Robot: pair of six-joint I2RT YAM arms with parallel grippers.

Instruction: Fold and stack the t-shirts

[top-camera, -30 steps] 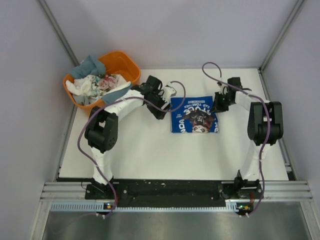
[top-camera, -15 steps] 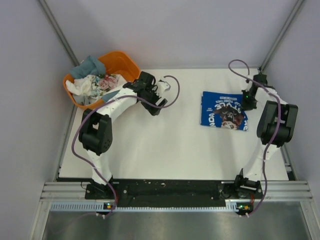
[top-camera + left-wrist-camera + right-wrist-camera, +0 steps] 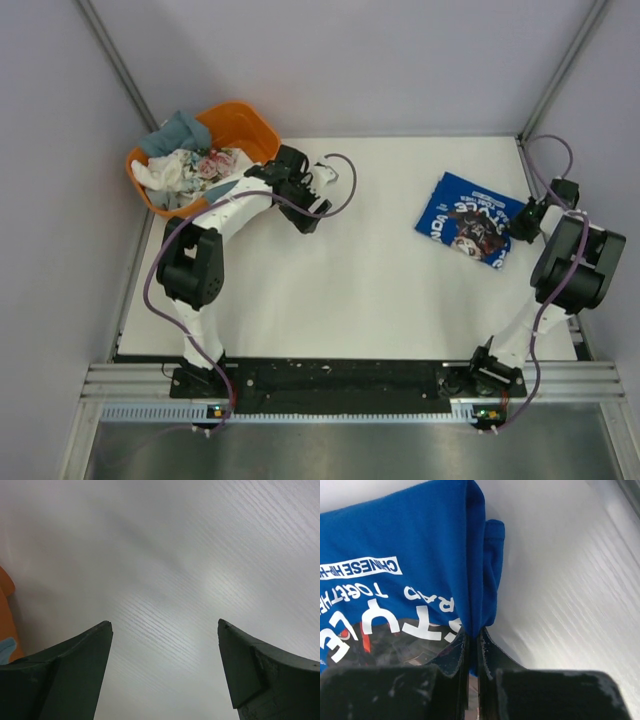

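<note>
Top external view shows an orange tub (image 3: 252, 128) at the far left corner of the tabletop (image 3: 350, 300), heaped with grey-blue, white and floral t-shirts (image 3: 190, 165). The folded royal blue t-shirt (image 3: 468, 218) lies tilted near the right edge, well apart from the tub. The left wrist view shows the left hand (image 3: 165, 625) spread wide over bare tabletop, holding nothing, with a sliver of orange at the frame's left margin. Right wrist view shows the right hand (image 3: 472, 636) pinched tight on the blue shirt's folded edge.
</note>
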